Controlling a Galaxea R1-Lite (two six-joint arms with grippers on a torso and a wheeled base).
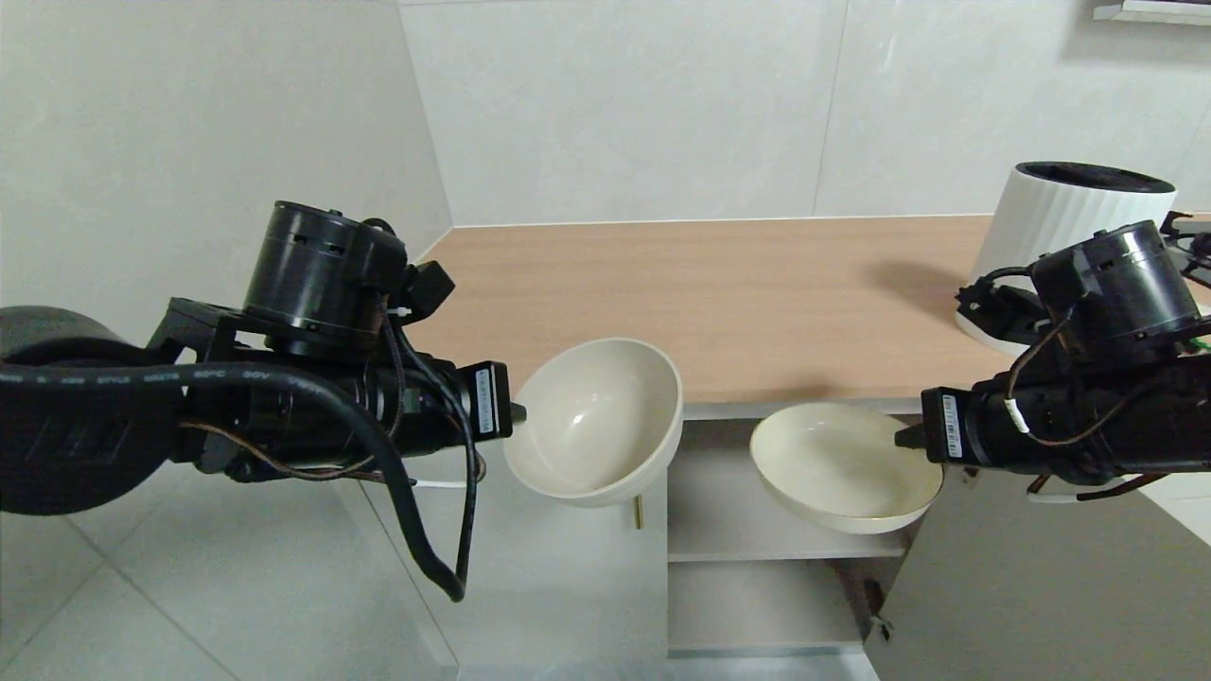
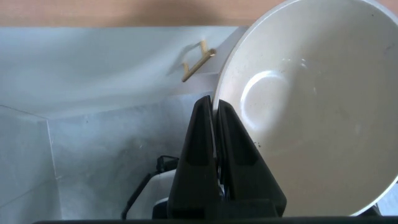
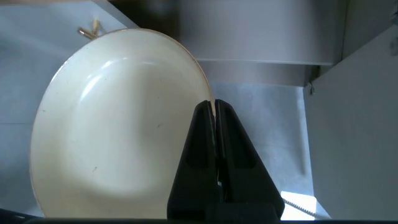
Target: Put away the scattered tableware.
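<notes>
The left hand (image 1: 516, 411) is clamped on the rim of a deep bowl (image 1: 596, 421), held in the air just below the front edge of the table (image 1: 719, 293). The bowl is tipped steeply, its mouth turned up and back toward the robot. To its right, the right hand (image 1: 903, 437) pinches the rim of a shallow bowl (image 1: 842, 463), which sits nearly level with its mouth up. Both bowls are round, so neither has a long axis to line up. The open cupboard (image 1: 757, 605) lies beyond and below them. The shallow bowl hangs straight in front of its upper shelf (image 1: 757, 539), so the right arm looks nearer. The deep bowl is off to the left, before the panel with the brass handle (image 1: 639, 511).
</notes>
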